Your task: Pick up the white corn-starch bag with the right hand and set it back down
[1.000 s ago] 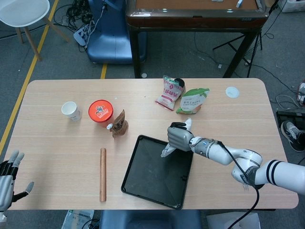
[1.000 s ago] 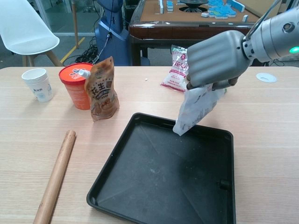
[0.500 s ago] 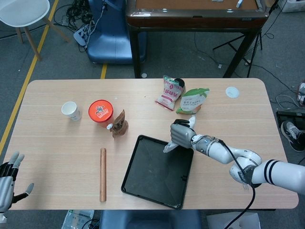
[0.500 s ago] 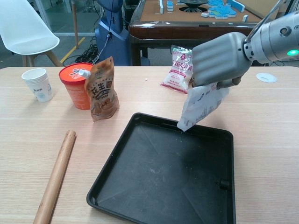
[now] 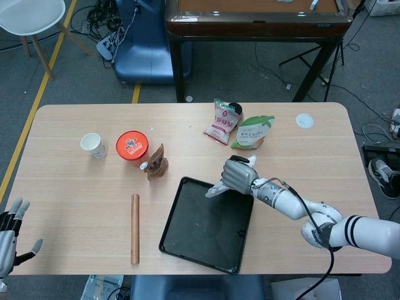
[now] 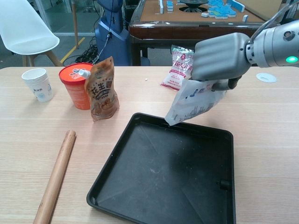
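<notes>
Right hand (image 6: 218, 59) fingers curled tight, gripping the white corn-starch bag (image 6: 192, 102) by its top; bag hangs tilted over the far edge of the black tray (image 6: 140, 196). Bag's top is hidden inside the fist. Left hand (image 5: 7, 234), partly cut off at the frame edge, fingers spread, holding nothing.

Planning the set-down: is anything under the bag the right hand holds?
The right hand holds the bag over the far edge of the black tray; nothing else shows beneath it.

Head looks down; chest level, nearer; both see tray (image 5: 206, 225).
</notes>
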Robot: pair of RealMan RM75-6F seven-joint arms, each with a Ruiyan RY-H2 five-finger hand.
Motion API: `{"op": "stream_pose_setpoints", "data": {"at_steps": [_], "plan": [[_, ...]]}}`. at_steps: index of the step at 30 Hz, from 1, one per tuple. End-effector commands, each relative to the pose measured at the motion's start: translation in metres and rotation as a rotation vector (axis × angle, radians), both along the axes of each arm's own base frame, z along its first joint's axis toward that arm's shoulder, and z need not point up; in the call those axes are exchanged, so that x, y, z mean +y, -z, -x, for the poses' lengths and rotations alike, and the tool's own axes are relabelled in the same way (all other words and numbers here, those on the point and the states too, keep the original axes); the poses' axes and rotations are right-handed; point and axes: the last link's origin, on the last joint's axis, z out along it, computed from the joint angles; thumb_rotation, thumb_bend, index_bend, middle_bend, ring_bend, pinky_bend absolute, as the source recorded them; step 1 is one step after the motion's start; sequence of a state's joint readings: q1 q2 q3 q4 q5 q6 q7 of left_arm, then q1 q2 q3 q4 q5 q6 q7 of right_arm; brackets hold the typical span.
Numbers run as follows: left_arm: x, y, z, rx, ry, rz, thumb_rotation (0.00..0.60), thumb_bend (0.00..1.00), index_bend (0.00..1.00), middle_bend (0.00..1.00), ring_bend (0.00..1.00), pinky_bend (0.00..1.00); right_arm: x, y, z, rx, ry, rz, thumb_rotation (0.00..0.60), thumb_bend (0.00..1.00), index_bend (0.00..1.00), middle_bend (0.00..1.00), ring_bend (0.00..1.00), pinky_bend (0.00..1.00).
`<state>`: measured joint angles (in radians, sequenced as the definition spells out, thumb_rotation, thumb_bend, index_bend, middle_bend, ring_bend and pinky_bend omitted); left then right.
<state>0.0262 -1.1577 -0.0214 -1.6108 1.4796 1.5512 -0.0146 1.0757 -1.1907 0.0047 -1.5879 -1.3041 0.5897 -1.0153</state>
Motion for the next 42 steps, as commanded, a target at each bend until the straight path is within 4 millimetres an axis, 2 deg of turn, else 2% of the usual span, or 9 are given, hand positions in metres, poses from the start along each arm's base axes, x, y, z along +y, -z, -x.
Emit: {"op": "stream_pose_setpoints", "data": {"at_steps": [1, 7, 16, 32, 42], "plan": [[0.002, 0.001, -0.002, 0.0, 0.004, 0.001, 0.6, 0.25, 0.0, 0.0, 0.08, 0.06, 0.009, -0.001, 0.032, -0.252, 0.177, 0.025, 0.6, 0.78, 0.95, 0.81, 0.72, 0.7], [0.006, 0.005, -0.008, 0.001, 0.023, 0.017, 0.6, 0.25, 0.0, 0.0, 0.08, 0.06, 0.014, 0.005, 0.065, -0.526, 0.317, 0.025, 0.6, 0.78, 0.95, 0.81, 0.72, 0.7], [0.006, 0.005, -0.01, 0.008, 0.019, 0.02, 0.6, 0.25, 0.0, 0.0, 0.08, 0.06, 0.017, 0.015, 0.096, -0.804, 0.416, 0.019, 0.6, 0.78, 0.95, 0.81, 0.72, 0.7], [0.008, 0.008, -0.011, 0.006, 0.015, 0.029, 0.6, 0.25, 0.0, 0.0, 0.08, 0.06, 0.007, 0.047, 0.124, -1.433, 0.736, 0.003, 0.6, 0.78, 0.95, 0.81, 0.72, 0.7], [0.008, 0.008, -0.012, 0.009, 0.013, 0.034, 0.6, 0.25, 0.0, 0.0, 0.08, 0.06, -0.001, 0.066, 0.136, -1.528, 0.879, 0.0, 0.6, 0.78, 0.95, 0.8, 0.72, 0.7]]}}
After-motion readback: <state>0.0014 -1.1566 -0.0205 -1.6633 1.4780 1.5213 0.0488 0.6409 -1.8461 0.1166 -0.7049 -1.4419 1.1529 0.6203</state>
